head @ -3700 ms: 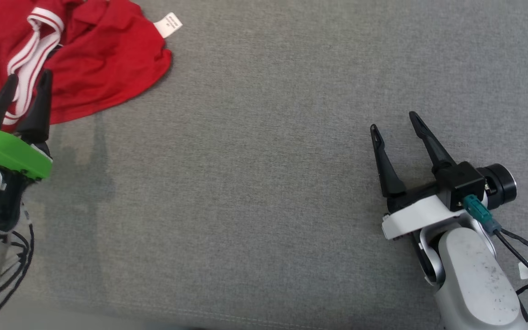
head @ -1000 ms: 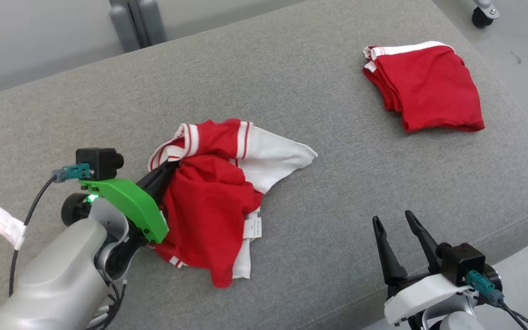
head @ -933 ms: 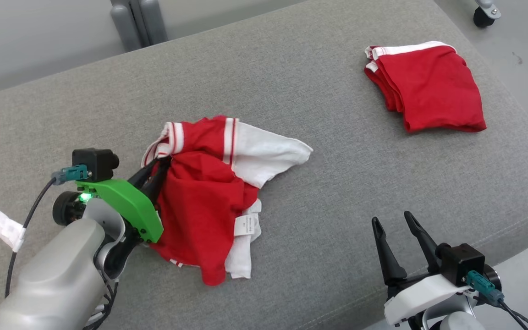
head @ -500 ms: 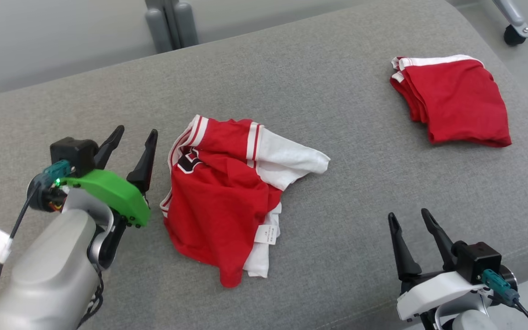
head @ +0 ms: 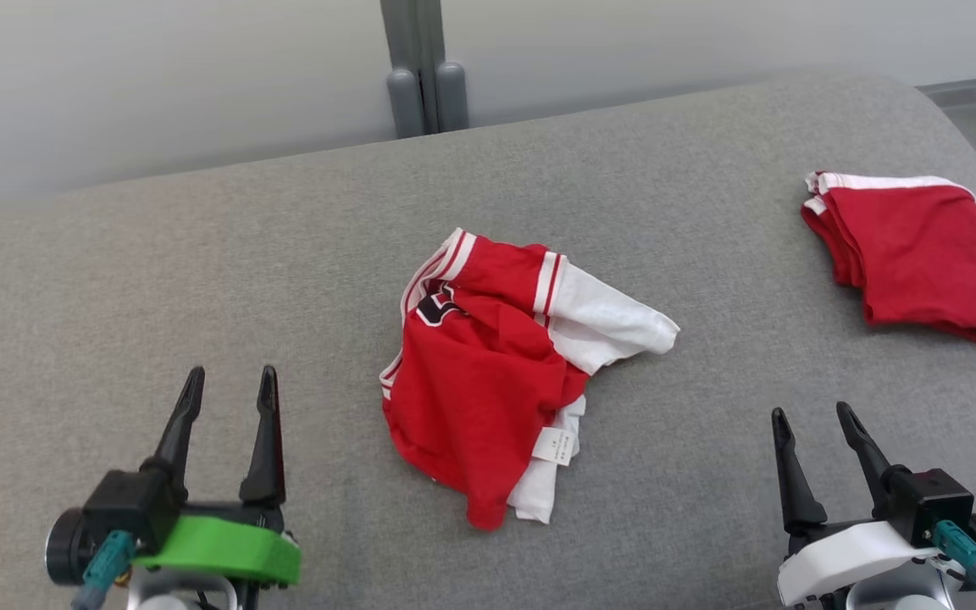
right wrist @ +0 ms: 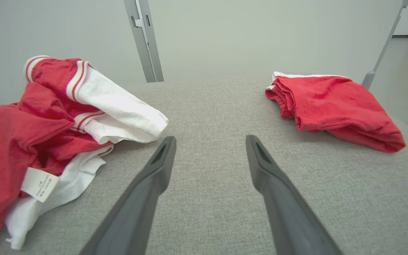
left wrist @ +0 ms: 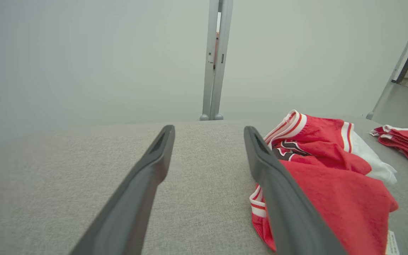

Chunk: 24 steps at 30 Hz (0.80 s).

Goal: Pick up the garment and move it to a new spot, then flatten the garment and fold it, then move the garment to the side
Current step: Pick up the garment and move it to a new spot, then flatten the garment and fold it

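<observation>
**Head view:** the garment (head: 488, 398) is lying crumpled at mid-couch (head: 200, 254), between the left tool (head: 231, 373) and right tool (head: 810, 410). Both are gaping wide and holding nothing. Judged step: flattening, calling for grips on two edges.
**Left wrist view:** the garment is sitting just right of the fingers (left wrist: 285, 205).
**Right wrist view:** a folded pile (right wrist: 331, 102) is lying well apart, obstructing nothing.

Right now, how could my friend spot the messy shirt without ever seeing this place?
Look at the big grey cushion. In its middle lies the crumpled garment. Unlike the folded red garment by the right edge, it is rumpled, with white parts, striped trim and a tag.
</observation>
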Available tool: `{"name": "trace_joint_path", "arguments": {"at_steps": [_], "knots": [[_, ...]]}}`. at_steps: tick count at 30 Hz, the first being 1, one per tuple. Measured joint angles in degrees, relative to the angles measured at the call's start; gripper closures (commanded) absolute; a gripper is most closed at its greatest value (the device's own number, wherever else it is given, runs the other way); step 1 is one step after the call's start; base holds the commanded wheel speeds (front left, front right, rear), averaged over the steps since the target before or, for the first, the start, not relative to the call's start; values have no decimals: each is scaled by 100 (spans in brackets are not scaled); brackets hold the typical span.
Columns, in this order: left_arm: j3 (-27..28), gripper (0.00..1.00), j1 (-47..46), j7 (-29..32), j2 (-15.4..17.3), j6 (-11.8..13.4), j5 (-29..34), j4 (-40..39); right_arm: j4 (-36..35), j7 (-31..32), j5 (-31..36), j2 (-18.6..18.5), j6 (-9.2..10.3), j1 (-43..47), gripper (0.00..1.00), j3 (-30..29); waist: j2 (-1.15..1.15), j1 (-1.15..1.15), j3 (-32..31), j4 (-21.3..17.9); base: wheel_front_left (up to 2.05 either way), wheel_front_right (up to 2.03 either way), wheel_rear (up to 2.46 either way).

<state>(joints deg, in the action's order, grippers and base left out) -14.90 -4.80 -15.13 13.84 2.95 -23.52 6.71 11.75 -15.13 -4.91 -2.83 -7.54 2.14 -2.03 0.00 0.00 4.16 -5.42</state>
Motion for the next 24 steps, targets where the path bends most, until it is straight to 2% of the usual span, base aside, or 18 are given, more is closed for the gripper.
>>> {"name": "trace_joint_path", "arguments": {"at_steps": [5, 11, 17, 24], "knots": [[573, 0, 910, 1, -580, -147, 468, -453, -1, 0, 67, 2, 0, 127, 0, -143, 0, 0, -219, 302, 0, 0, 0], [1069, 0, 1611, 0, -898, -430, 1076, -624, 58, 0, 65, 1, 0, 319, 0, -241, 0, 0, -447, 646, 0, 0, 0], [1271, 0, 2015, 0, -1021, -769, 1370, -513, 145, 0, 40, 1, 0, 448, 0, -263, 0, 0, -692, 884, 0, 0, 0], [1361, 0, 2068, 1, -1068, -957, 1449, -448, 222, 0, -5, 1, 0, 464, 0, -146, 0, 0, -848, 993, 0, 0, 0]]}}
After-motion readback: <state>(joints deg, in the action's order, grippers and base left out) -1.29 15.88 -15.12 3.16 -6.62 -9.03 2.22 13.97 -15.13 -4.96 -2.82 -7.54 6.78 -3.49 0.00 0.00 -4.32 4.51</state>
